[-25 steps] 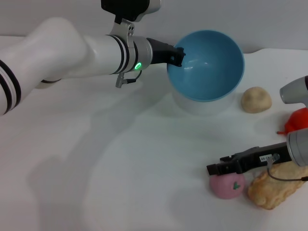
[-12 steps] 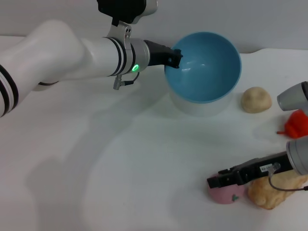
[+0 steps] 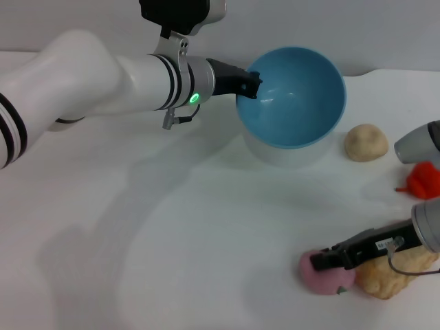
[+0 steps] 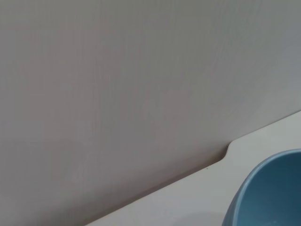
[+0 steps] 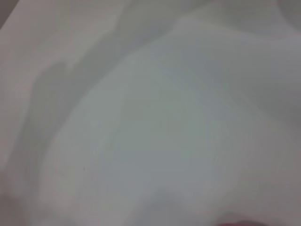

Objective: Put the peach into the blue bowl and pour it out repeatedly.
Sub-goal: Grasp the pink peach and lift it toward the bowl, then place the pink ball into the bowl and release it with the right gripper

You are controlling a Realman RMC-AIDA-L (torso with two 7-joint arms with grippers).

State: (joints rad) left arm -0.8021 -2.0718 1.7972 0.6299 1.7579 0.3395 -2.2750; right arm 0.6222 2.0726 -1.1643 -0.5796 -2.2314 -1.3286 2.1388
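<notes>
The blue bowl [image 3: 295,96] hangs tilted above the back of the table, its opening facing me and nothing inside. My left gripper [image 3: 253,82] is shut on its left rim. A piece of the bowl's rim [image 4: 268,193] shows in the left wrist view. The pink peach [image 3: 320,276] lies on the table at the front right. My right gripper [image 3: 323,260] lies low across its top, touching or almost touching it. The right wrist view holds blurred white table and a sliver of the peach at the bottom edge.
The bowl's pale underside shows below its rim. A beige lumpy ball [image 3: 365,142] lies to the bowl's right, a red item [image 3: 423,179] beyond it, and a tan bread-like piece [image 3: 395,273] beside the peach.
My right gripper has dropped lower and drawn back to the right over the peach. The peach has rolled, its stem now low at the front. The bowl barely moved.
</notes>
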